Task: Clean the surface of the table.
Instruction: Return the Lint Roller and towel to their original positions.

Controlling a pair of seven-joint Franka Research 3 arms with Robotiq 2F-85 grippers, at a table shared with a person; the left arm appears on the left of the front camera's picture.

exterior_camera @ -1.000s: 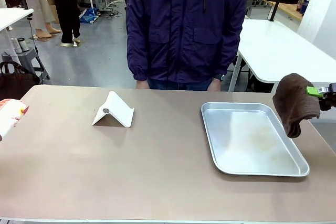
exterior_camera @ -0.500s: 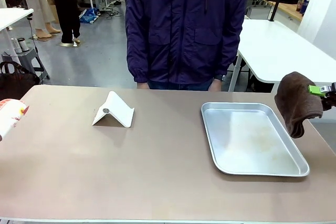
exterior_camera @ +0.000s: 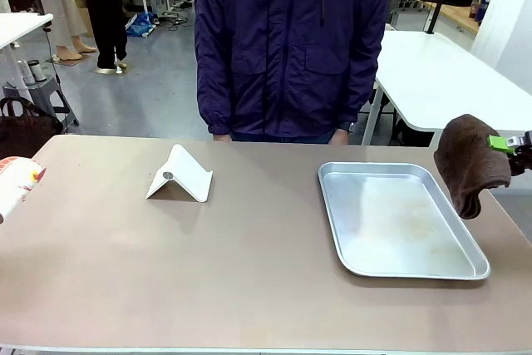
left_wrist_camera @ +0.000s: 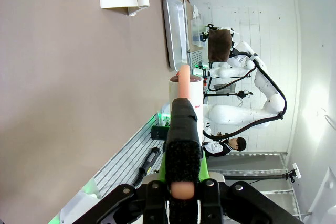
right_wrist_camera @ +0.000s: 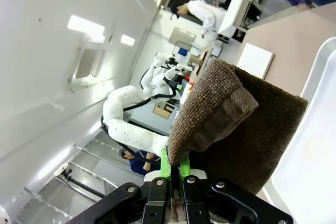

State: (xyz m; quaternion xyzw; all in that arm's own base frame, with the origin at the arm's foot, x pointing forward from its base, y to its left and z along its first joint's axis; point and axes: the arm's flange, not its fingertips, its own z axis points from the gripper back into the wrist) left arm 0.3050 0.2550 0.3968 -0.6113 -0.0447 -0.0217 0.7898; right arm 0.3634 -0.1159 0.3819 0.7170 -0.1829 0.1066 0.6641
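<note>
The table [exterior_camera: 249,247] has a wide matte beige-brown top. My right gripper [exterior_camera: 509,145] hangs at its right end, beside the tray and above the table edge, shut on a dark brown cloth [exterior_camera: 470,164] that droops below it. In the right wrist view the right gripper [right_wrist_camera: 176,169] pinches a folded corner of the cloth [right_wrist_camera: 236,124]. A white lint roller with red print [exterior_camera: 17,184] pokes in at the table's left edge. In the left wrist view my left gripper [left_wrist_camera: 184,121] is shut on this lint roller [left_wrist_camera: 188,94], held above the table [left_wrist_camera: 79,103].
A shiny metal tray [exterior_camera: 357,263] lies on the right half of the table. A white folded stand [exterior_camera: 179,175] sits left of centre near the far side. A person in a dark purple jacket [exterior_camera: 291,39] stands at the far edge, hands down.
My right gripper and the cloth have shifted slightly right and up. The person has moved a little to the left. The left arm and lint roller have not moved.
</note>
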